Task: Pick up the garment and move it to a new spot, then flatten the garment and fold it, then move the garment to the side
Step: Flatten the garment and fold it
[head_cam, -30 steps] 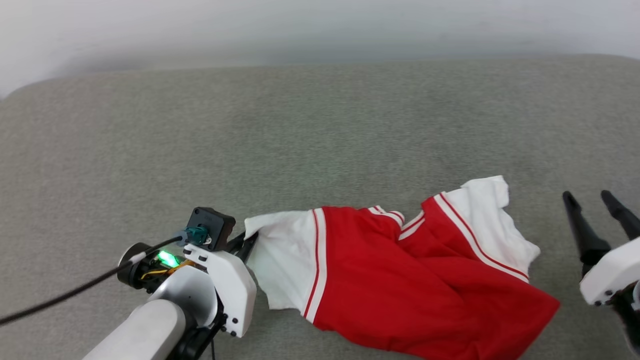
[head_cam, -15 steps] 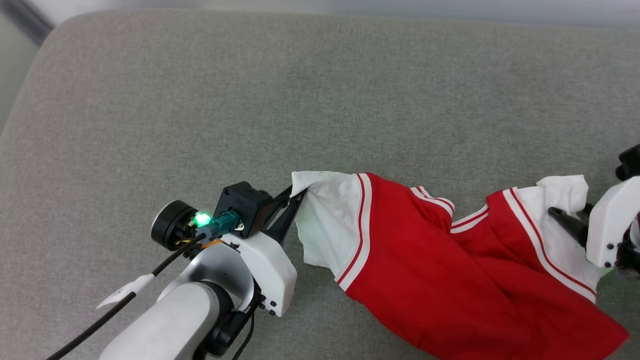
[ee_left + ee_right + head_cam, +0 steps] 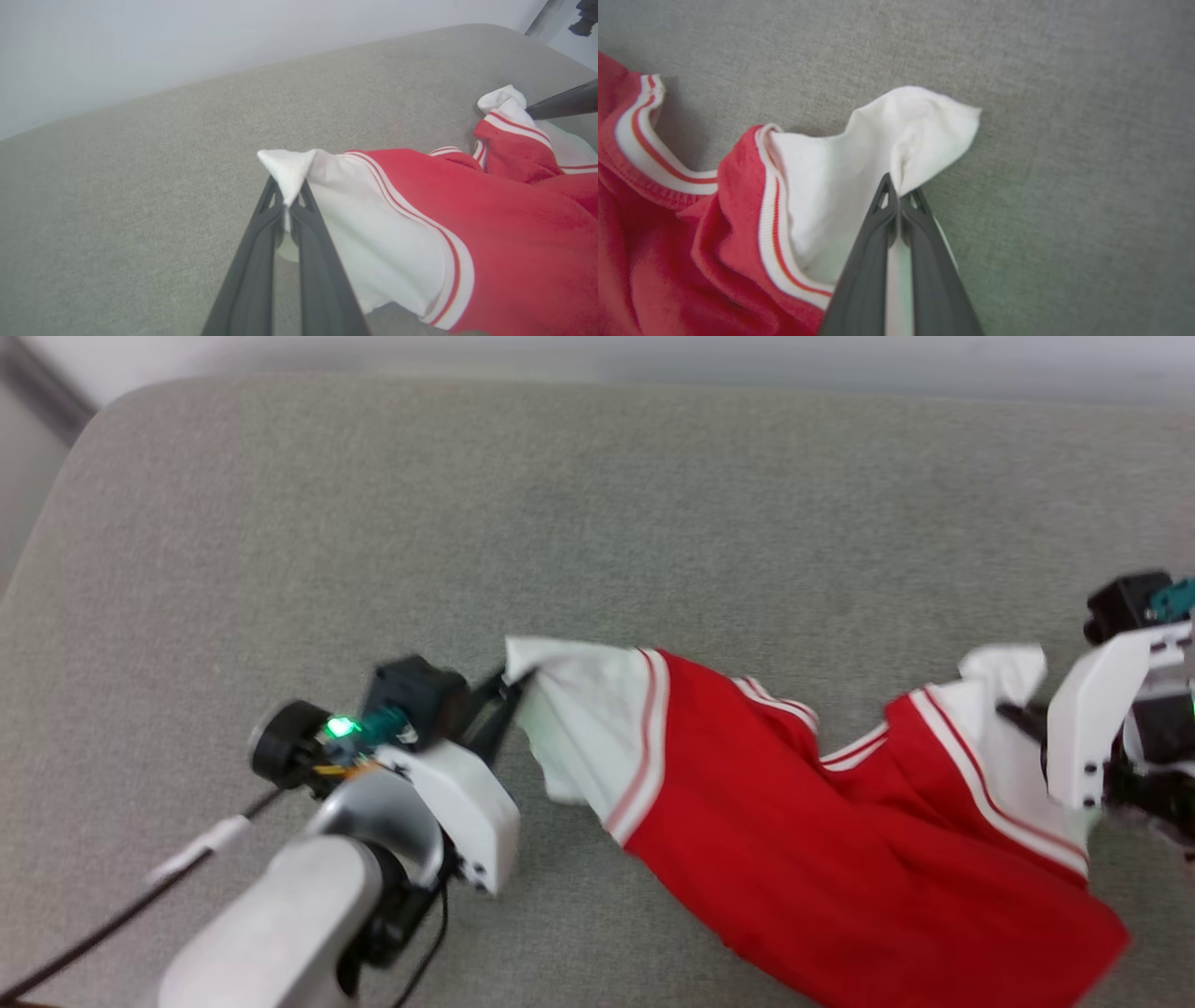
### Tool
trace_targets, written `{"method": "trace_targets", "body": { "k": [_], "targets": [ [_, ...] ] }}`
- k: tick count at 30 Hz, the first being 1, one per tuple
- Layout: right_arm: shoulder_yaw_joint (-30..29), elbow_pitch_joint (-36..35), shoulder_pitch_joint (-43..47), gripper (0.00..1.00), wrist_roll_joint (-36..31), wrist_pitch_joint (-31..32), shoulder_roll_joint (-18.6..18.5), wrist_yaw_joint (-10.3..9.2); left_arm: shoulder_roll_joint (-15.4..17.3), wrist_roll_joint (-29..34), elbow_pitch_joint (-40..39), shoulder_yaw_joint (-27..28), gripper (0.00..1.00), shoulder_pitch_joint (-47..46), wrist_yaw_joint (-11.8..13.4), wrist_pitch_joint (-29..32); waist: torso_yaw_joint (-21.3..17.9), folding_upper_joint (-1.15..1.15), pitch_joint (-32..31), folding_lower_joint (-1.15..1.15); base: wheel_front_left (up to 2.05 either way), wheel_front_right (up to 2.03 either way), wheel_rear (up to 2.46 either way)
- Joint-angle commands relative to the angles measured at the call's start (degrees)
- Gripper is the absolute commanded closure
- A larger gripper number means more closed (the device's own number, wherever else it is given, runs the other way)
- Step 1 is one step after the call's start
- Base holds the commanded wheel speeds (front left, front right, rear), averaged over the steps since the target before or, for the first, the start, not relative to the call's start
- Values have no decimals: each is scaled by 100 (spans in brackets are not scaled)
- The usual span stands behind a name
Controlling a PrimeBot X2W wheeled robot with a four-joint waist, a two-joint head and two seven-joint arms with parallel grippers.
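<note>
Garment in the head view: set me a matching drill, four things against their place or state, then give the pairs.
Things:
1. left gripper
2. right gripper
3. garment's red middle
4. grey cushion

Places or states:
A. lies beneath everything else
B. jaws shut on the right white corner
C. spans between the two pinched corners
D. jaws shut on the left white corner

Pairs: 1-D, 2-B, 3-C, 4-A.

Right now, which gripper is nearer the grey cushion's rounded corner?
Left. The left gripper, pinching one white end of the garment, sits diagonally below that rounded corner; the right gripper pinches the opposite end, far across.
</note>
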Motion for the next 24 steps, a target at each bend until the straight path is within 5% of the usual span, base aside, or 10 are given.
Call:
{"method": "trace_targets", "body": {
  "k": [1, 10, 24],
  "targets": [
    [-17, -58, -230, 100, -65, -205, 34, 9, 20, -25, 56, 146, 100, -168, 63, -111, -155, 0, -159, -1, 0, 0, 0],
    [-400, 53, -1204, 100, -824, -1738, 425, 7, -119, -520, 1099, 1054, 100, -1283, -83, -536, -609, 0, -633, -1, 0, 0, 0],
    [-835, 833, -3417, 100, -1657, -2756, 969, 7, -404, -356, 3783, 1434, 100, -4098, -538, -1137, -942, 0, -364, -1, 0, 0, 0]
  ]
}}
